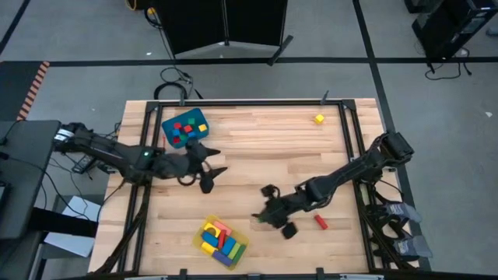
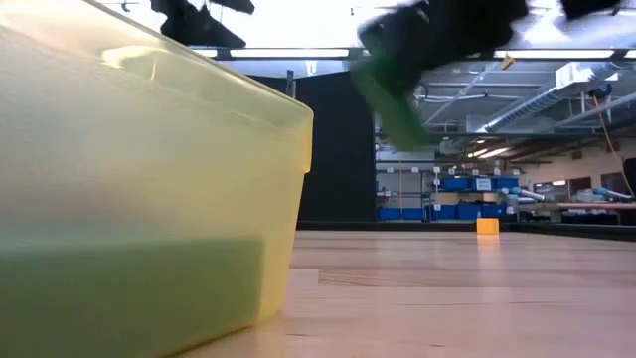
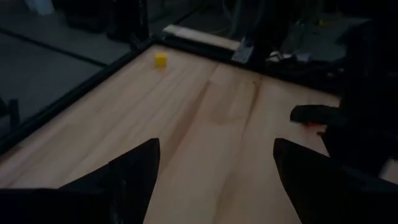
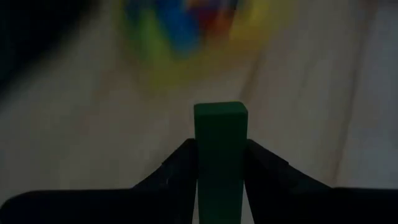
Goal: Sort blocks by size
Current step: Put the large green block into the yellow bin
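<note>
Here, right gripper clamping green bar, left gripper wide

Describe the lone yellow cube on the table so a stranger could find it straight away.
Start at the light wooden table and go to its far right corner, away from the blue bin and the yellow tray. There sits a small yellow cube, alone on bare wood, while nearly every other block lies inside a container.

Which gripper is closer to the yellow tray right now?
Right. The right gripper, shut on a green bar, sits just beside the yellow tray, toward the table's right. The left gripper hangs open farther off, up near the table's middle by the blue bin.
</note>
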`<state>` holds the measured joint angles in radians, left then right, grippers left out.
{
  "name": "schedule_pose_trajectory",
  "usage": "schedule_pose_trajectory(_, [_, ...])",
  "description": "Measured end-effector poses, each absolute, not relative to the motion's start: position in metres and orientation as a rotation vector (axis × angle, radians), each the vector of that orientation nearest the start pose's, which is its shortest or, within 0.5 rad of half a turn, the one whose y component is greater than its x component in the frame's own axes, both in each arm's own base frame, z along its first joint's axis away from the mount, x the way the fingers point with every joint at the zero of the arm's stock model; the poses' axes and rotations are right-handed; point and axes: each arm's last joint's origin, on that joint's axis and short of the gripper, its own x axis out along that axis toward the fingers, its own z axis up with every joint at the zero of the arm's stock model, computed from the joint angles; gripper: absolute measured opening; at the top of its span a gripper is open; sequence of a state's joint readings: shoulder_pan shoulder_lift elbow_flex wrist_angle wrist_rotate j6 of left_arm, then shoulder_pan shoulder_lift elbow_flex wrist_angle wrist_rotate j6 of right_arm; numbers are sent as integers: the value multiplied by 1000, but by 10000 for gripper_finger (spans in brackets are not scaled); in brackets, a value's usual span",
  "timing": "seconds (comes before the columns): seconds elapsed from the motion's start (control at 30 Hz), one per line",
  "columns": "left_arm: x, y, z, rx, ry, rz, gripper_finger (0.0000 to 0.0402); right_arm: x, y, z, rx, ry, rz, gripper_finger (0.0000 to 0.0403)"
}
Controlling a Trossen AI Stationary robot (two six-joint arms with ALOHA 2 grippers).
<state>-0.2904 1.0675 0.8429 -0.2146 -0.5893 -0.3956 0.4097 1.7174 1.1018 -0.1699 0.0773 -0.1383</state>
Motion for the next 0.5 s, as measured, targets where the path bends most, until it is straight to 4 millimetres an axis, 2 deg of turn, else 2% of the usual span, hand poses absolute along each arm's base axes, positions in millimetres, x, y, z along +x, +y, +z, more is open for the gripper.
schedule_pose_trajectory(0.13, [212, -61, 305, -179, 308, 362, 321, 361, 147, 220, -212, 397, 345, 110])
schedule_pose_trajectory(0.23, [206, -69, 306, -161, 297, 371, 321, 380, 152, 213, -101, 243, 357, 110])
schedule_pose_trajectory(0.37, [201, -79, 307, -163, 283, 365, 321, 406, 167, 192, -34, 240, 400, 110])
schedule_pose_trajectory(0.5, [198, -86, 307, -169, 272, 366, 321, 429, 187, 187, 37, 231, 442, 110])
